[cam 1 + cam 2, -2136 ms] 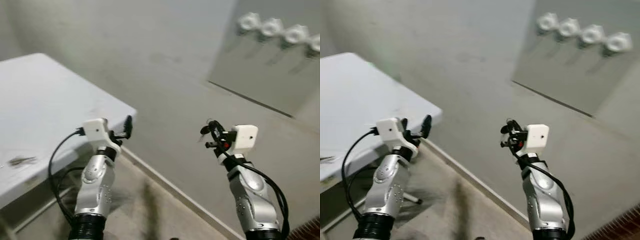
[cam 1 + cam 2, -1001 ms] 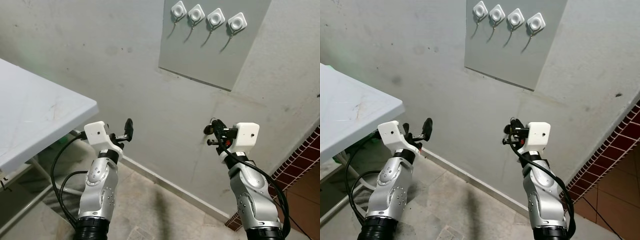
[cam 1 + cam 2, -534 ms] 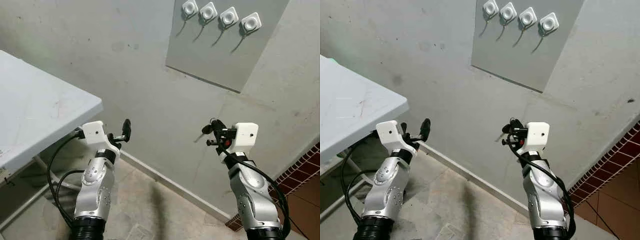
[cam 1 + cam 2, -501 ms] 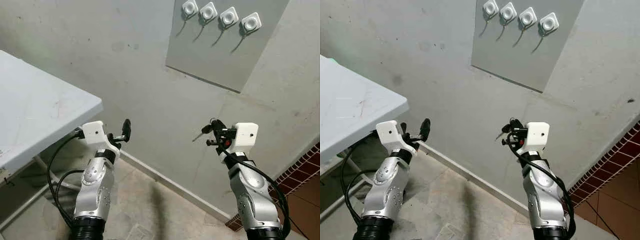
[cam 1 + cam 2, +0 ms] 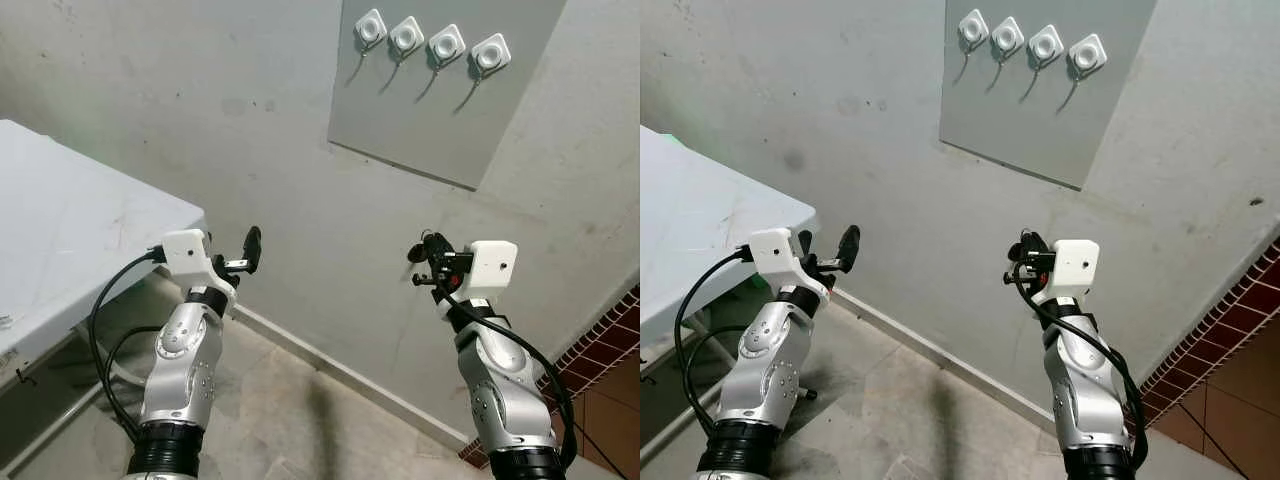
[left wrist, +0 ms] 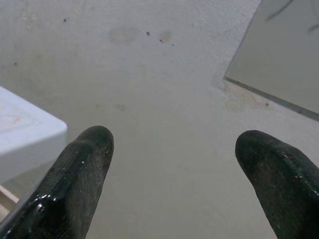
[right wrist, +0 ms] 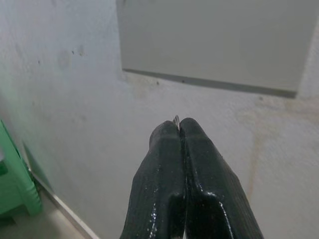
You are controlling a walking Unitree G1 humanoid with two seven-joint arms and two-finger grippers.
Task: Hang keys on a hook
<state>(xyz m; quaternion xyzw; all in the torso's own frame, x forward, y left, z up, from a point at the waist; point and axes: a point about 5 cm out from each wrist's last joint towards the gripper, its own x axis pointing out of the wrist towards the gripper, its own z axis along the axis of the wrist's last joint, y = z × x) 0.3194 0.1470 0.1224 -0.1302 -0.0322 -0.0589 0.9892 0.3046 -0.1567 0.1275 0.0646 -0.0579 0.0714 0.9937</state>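
The fingers (image 7: 180, 149) of the right gripper (image 5: 428, 252) are pressed tight together, and a thin sliver of metal, taken to be part of the keys (image 7: 176, 119), is pinched between their tips. In the left eye view the gripper is held at centre right of the frame, with the small dark bunch at its tip raised toward the wall (image 5: 200, 90). The fingers (image 6: 82, 169) of the left gripper (image 5: 250, 250) are spread wide apart with nothing between them; that gripper is held at centre left, just beside the edge of the counter (image 5: 70, 240).

Beyond the grippers, a grey panel (image 5: 440, 110) is fixed to the wall at the upper right of the frame, and four white hooks (image 5: 430, 40) are set along its top in a row. None of them carries anything.

Compared with two seconds ago, when the panel was blurred and pushed to the far upper right corner, the whole view has been swung round: the hooks are now seen sharply and nearer the top centre, while the counter has slipped toward the left edge. Both arms are held in much the same pose as before. It is judged that the turn toward the wall is nearly finished and that the hanging itself has not been started, since the keys are well below the hooks; a step closer and a lift of the right arm would be needed.
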